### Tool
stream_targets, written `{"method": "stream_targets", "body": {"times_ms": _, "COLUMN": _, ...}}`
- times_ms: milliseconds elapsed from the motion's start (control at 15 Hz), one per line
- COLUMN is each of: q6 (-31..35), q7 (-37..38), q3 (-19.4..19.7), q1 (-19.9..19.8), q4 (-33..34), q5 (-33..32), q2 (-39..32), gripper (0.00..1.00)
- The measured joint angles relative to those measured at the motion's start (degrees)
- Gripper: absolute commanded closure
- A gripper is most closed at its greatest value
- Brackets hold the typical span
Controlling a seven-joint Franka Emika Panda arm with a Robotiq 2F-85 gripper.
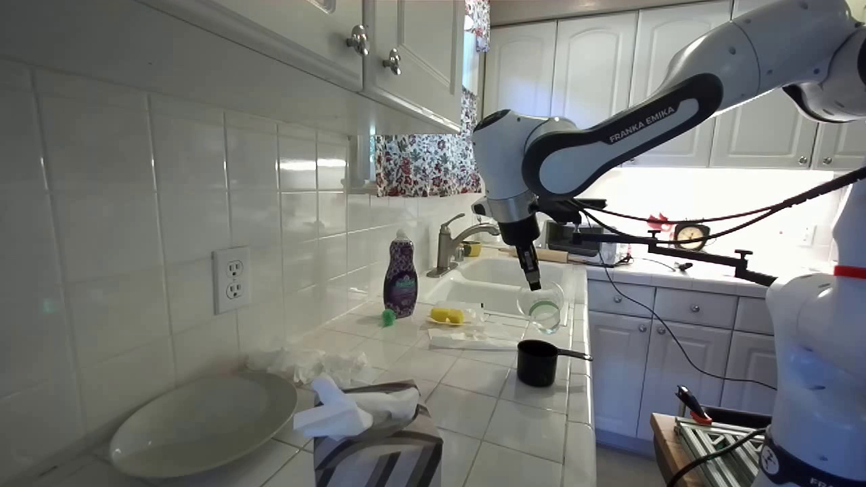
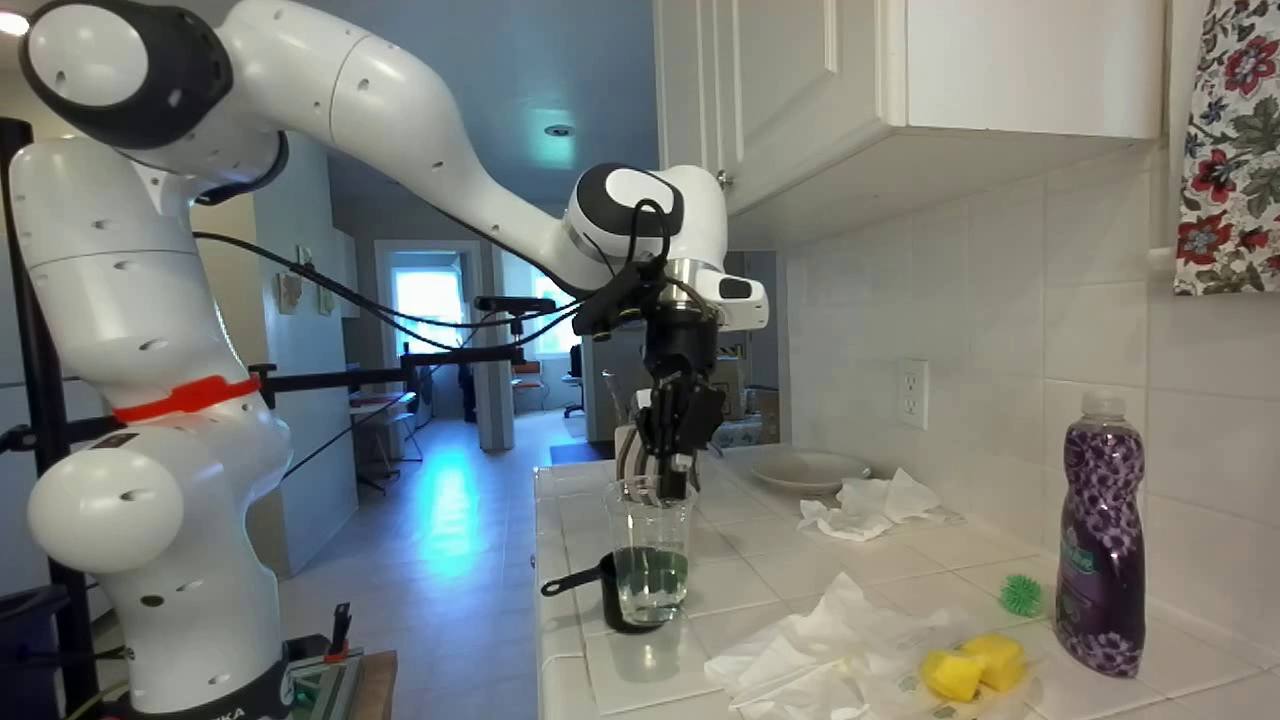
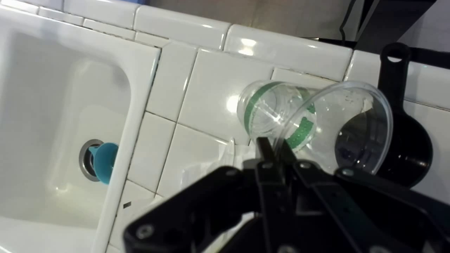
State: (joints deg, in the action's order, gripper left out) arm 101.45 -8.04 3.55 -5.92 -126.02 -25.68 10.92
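My gripper (image 3: 276, 146) is shut on the rim of a clear plastic cup (image 3: 272, 109) with a green band near its base. The cup hangs tilted above the white tiled counter, its mouth toward a black measuring cup (image 3: 409, 151) with a handle. Both exterior views show the gripper (image 1: 534, 284) (image 2: 676, 480) on the clear cup (image 1: 541, 311) (image 2: 648, 550). The black measuring cup (image 1: 537, 365) stands upright on the counter near its edge; it is partly hidden behind the clear cup in an exterior view (image 2: 610, 600). I cannot tell whether the clear cup holds liquid.
A white sink (image 3: 140, 95) with a teal object (image 3: 104, 163) at its drain lies beside the cup. A purple soap bottle (image 2: 1100, 540), yellow sponge (image 2: 972, 668), green scrubber (image 2: 1021, 595) and crumpled paper (image 2: 820, 640) are on the counter. A tissue box (image 1: 379, 439) and plate (image 1: 203, 426) stand further along.
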Motion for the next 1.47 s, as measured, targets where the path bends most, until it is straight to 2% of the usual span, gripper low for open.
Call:
{"method": "stream_targets", "body": {"times_ms": 133, "q6": 0.0, "q7": 0.02, "q3": -0.06, "q1": 0.0, "q4": 0.0, "q5": -0.06, "q2": -0.08, "gripper": 0.94}}
{"method": "stream_targets", "body": {"times_ms": 200, "q6": 0.0, "q7": 0.02, "q3": -0.06, "q1": 0.0, "q4": 0.0, "q5": -0.08, "q2": -0.08, "gripper": 0.98}}
{"method": "stream_targets", "body": {"times_ms": 933, "q6": -1.63, "q7": 1.39, "q3": -0.66, "q1": 0.56, "q4": 0.0, "q5": -0.53, "q2": -1.08, "gripper": 0.98}}
{"method": "stream_targets", "body": {"times_ms": 1467, "q6": -6.71, "q7": 5.9, "q3": -2.47, "q1": 1.89, "q4": 0.91, "q5": -4.12, "q2": -3.05, "gripper": 0.98}}
